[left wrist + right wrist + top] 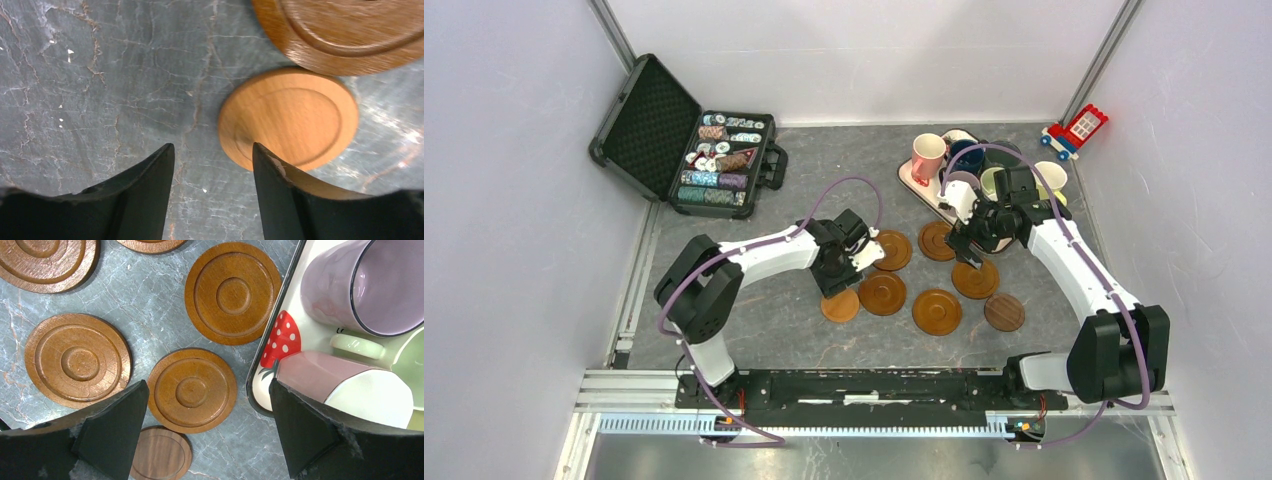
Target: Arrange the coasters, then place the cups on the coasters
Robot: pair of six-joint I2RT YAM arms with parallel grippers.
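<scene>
Several brown wooden coasters (936, 311) lie spread on the grey table; the darker one (1004, 312) is at the right end. My left gripper (837, 272) hangs low over the table, its jaws partly apart around bare table (213, 155). A light coaster (295, 117) lies just ahead, partly behind the right finger. My right gripper (969, 248) is wide open above a coaster (192, 390), holding nothing (207, 385). The cups stand on a white tray (907, 175): pink (927, 155), navy (965, 157), mauve (360, 285).
An open black case of poker chips (694, 150) sits at the back left. A red toy block (1076, 130) lies at the back right by the wall. The tray's rim (290, 297) runs close beside my right gripper's right finger (305, 430).
</scene>
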